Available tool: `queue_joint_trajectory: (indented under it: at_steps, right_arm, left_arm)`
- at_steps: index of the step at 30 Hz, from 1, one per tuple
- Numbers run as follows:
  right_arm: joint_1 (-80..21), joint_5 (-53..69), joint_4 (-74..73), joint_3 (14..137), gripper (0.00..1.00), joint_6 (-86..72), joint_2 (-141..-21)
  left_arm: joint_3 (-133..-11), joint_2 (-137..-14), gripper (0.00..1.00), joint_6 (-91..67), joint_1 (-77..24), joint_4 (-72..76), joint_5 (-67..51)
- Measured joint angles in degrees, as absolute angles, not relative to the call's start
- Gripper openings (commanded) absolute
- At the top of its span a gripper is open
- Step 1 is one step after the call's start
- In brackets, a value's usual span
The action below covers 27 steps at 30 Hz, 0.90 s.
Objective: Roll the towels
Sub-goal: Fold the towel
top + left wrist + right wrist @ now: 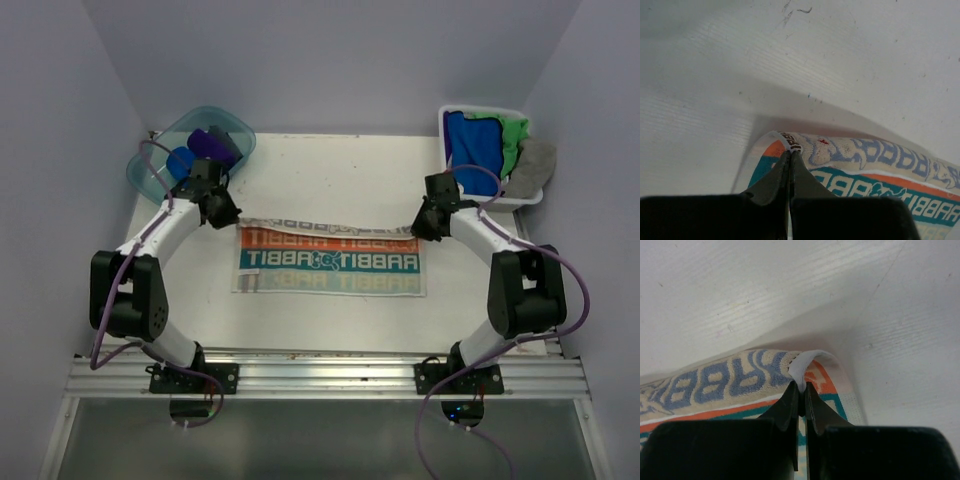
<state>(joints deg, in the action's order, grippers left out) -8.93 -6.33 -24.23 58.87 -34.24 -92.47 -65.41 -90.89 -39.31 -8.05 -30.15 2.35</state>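
A cream towel with teal and orange lettering (330, 260) lies spread on the middle of the table, its far edge folded over toward me. My left gripper (222, 215) is shut on the towel's far left corner (787, 142), lifted a little off the table. My right gripper (424, 226) is shut on the far right corner (805, 367), pinching its white hem. Rolled blue (181, 162) and purple (212, 146) towels sit in the teal tub. Blue (472, 148), green (514, 140) and grey (535, 165) towels lie heaped in the white basket.
The translucent teal tub (232, 128) stands at the table's back left, just behind my left gripper. The white basket (482, 110) stands at the back right, behind my right gripper. Walls close in on both sides. A metal rail (330, 375) runs along the near edge.
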Motion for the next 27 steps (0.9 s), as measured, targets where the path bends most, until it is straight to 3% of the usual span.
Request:
queue_joint_trajectory:
  at_steps: [7,27]
  right_arm:
    - [-8.9,-6.4,-23.0,58.1,0.00,-33.9,-91.5]
    - [-8.9,-0.2,-31.4,34.8,0.00,-34.5,-59.7]
  left_arm:
    - [-65.4,-91.0,0.00,-38.2,-6.0,-29.4,-0.4]
    - [-45.0,-75.0,0.00,-35.8,-6.0,-32.3,-3.4]
